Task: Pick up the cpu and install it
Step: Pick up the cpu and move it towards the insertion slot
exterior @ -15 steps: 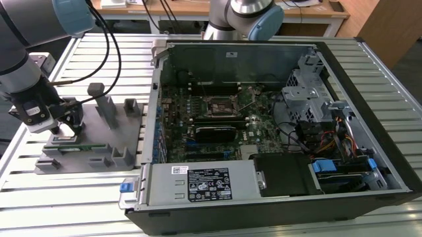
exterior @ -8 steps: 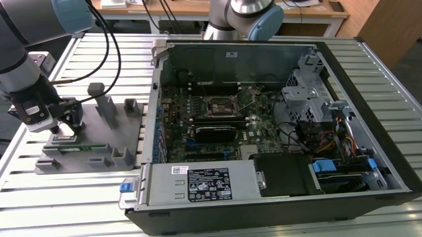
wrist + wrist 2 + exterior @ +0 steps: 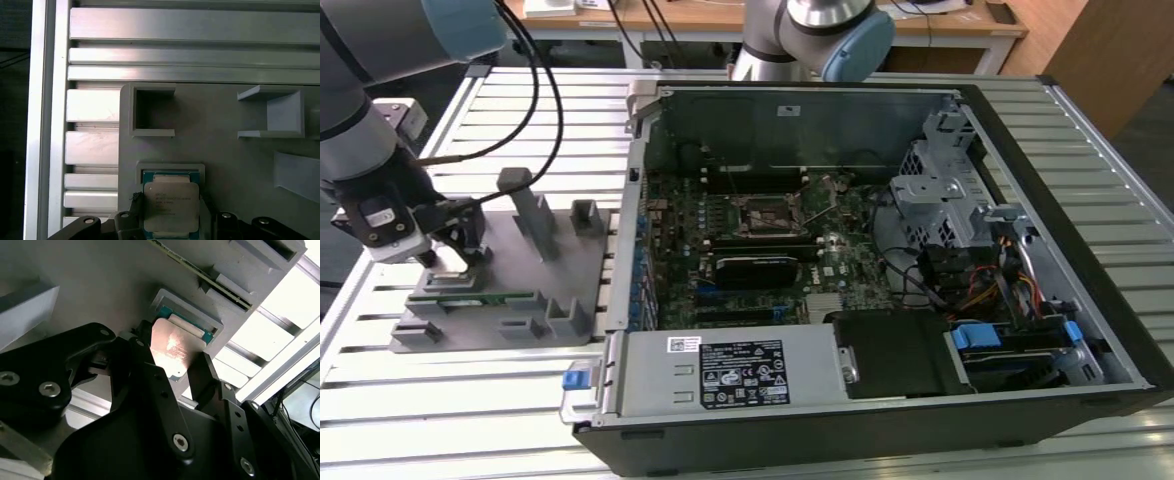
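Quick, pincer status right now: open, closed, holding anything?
The pincer: closed on the cpu, a finger against each side edge, at its pocket in the grey fixture.

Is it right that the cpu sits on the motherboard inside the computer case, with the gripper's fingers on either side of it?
No. The cpu sits on the grey fixture outside the computer case, as the exterior view shows, with the fingers of the gripper on either side of it.

grey-blue arm (image 3: 367, 130) — black screwed gripper (image 3: 172, 357)
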